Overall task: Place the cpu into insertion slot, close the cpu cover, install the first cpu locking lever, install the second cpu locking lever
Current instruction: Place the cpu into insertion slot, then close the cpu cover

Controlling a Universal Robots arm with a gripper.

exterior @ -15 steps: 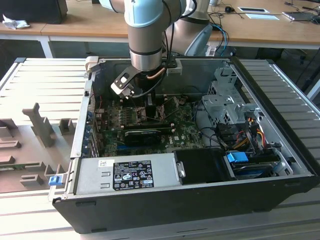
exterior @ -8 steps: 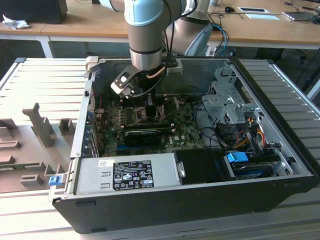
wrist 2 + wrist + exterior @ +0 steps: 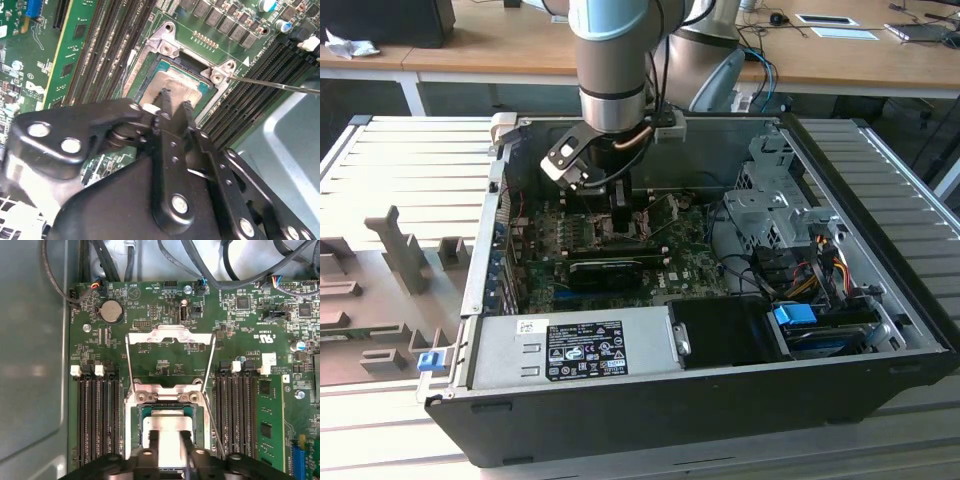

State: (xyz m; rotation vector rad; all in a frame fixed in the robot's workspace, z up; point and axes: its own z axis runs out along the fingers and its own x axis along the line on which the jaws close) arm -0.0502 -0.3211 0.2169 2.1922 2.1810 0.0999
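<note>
Fingers [image 3: 153,440] at the end of the arm [image 3: 610,60] reach down into an open computer case [image 3: 720,400], which sits on a slatted grey worktop [image 3: 400,160]. In both wrist views the two black fingers stand a narrow gap apart, with nothing gripped between them. Their tips hang just over the pale face of the cpu [image 3: 169,421]. I cannot tell whether they touch it.

The cpu lies flat inside the slot [image 3: 131,425], with a thin green edge showing round its silvery face. The slot sits on the green motherboard [image 3: 150,305], between two banks of long black memory slots [image 3: 95,420], one on either side.

The cover [image 3: 170,335] is swung up on its hinge at one edge of the slot and stands open, not down over the cpu. The board shows through its large square window. In the second wrist view a thin metal lever [image 3: 275,85] juts out from a corner of the slot at the end away from the hinge and passes over the neighbouring memory slots.

A round coin battery [image 3: 111,311] sits on the board beyond the raised cover, well apart from the slot.

In the exterior view a long black card [image 3: 605,270] lies across the board near the fingers, and a grey power supply [image 3: 570,345] fills the near wall of the case towards the exterior view's left.
</note>
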